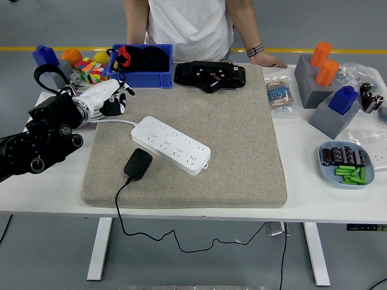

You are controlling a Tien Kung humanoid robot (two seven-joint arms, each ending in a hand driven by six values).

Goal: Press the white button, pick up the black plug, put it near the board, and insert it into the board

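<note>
Left hand (103, 96) empty, fingers apparently nearly closed. Plug (138, 164) below-right of it: light, rigid, smooth; grip its sides. Cord will drag.

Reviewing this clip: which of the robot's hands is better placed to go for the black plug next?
Left, likely. The left hand is over the mat's far left corner, holding nothing, on the same side as the black plug lying just in front of the power strip. The right arm is out of view.

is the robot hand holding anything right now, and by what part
Nothing is held. The left hand hovers empty at the mat's far left corner; the black plug lies untouched.
</note>
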